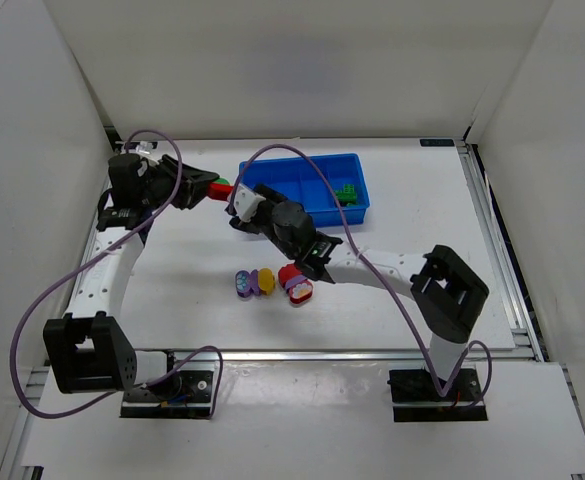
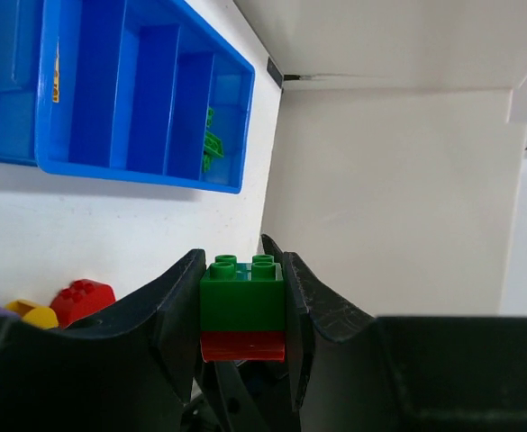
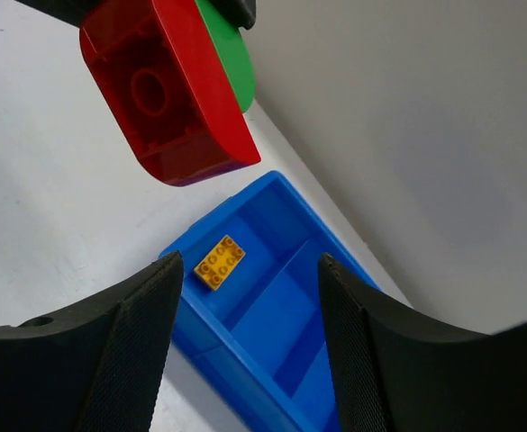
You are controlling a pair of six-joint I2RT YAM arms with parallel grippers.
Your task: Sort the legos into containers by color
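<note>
Lego, glossy green-over-red studded block, sits clamped in left pincer.

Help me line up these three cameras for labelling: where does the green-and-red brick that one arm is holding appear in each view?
Top external: green-and-red brick upper left of centre, just left of the blue tray.
Left wrist: bottom centre, clamped in the left gripper, green half up.
Right wrist: top left corner, red underside facing the camera.
Shared landmark: the blue tray, seen in all three.
</note>
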